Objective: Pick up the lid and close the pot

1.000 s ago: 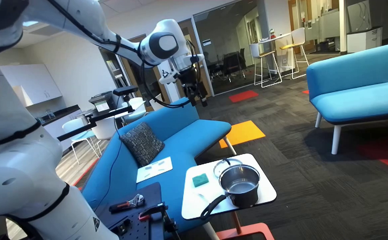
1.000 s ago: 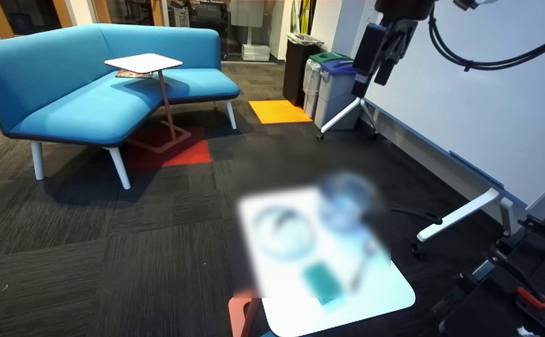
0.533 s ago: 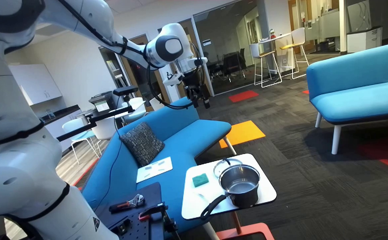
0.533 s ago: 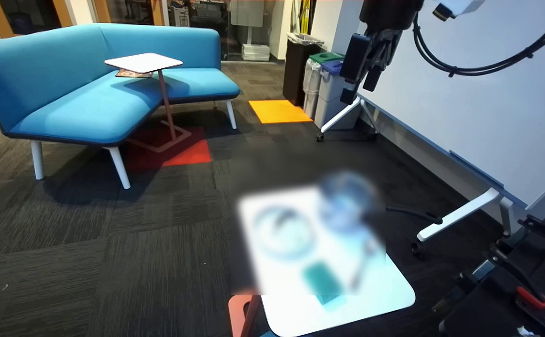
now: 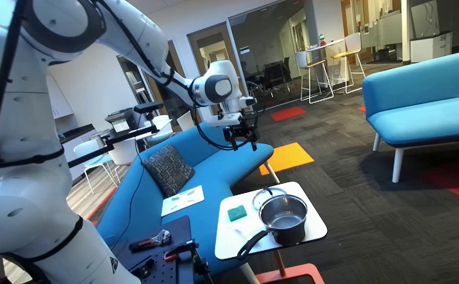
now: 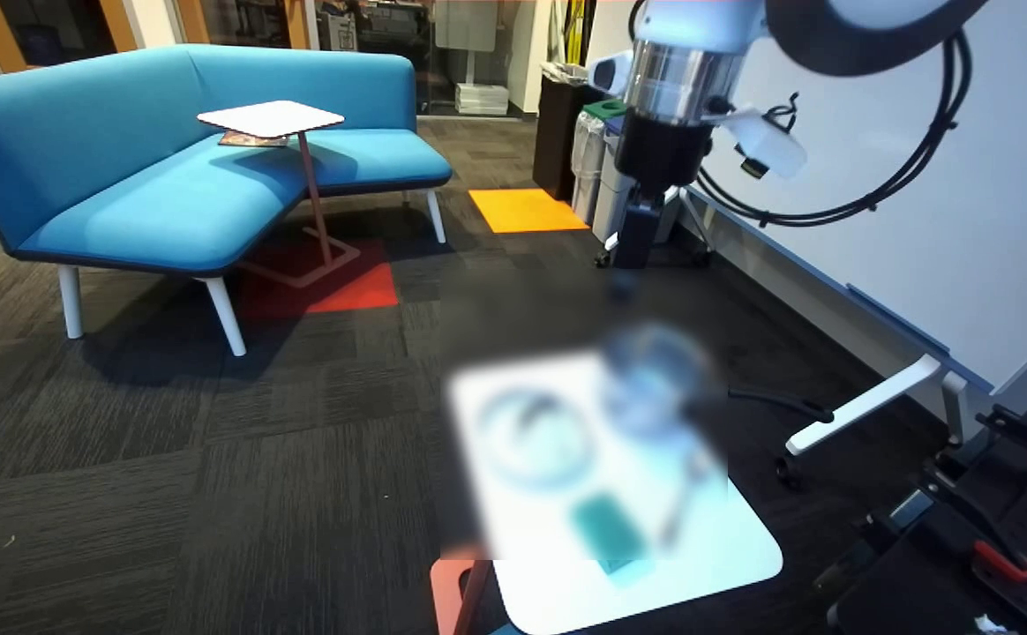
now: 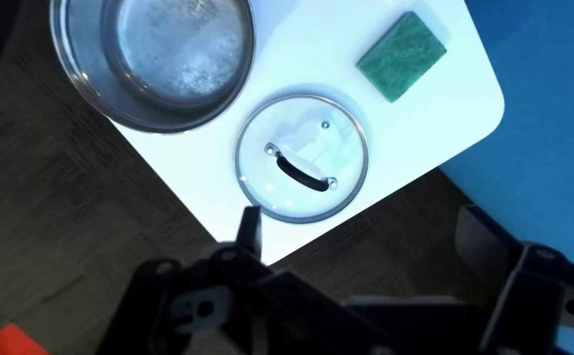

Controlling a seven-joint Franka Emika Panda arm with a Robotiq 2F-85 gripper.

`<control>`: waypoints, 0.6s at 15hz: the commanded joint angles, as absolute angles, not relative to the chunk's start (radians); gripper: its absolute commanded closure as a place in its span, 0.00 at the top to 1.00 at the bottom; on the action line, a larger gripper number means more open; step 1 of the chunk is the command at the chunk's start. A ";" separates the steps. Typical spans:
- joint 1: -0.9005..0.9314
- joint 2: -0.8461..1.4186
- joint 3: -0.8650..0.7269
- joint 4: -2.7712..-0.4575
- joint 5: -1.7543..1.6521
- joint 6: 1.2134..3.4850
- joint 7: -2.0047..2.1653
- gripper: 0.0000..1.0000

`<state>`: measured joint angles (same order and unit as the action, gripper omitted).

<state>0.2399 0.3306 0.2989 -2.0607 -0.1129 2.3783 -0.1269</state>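
The lid is round clear glass with a silvery rim and a black arched handle. It lies flat on the small white table, beside the pot. In an exterior view the lid is partly hidden behind the pot; in an exterior view the lid is blurred. The pot is shiny steel, uncovered, with a black handle over the table edge. The pot also shows in the wrist view and, blurred, in an exterior view. My gripper is open and empty, pointing down, high above the table; it shows in both exterior views.
The white table also holds a green sponge and a pale slim utensil. A blue sofa adjoins the table. A dark tool bench with a wrench stands near the arm's base. A whiteboard stands behind.
The arm has come down and closer to the table. The gripper has turned from slanted to pointing straight down. The lid, pot and sponge have not moved.
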 commanded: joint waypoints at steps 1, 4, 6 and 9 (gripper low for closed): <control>0.260 0.513 0.279 -1.943 -0.180 2.392 -0.289 1.00; 0.260 0.631 0.265 -1.869 -0.264 2.391 -0.422 1.00; 0.259 0.705 0.253 -1.816 -0.325 2.389 -0.508 1.00; 0.250 0.707 0.257 -1.833 -0.334 2.389 -0.512 1.00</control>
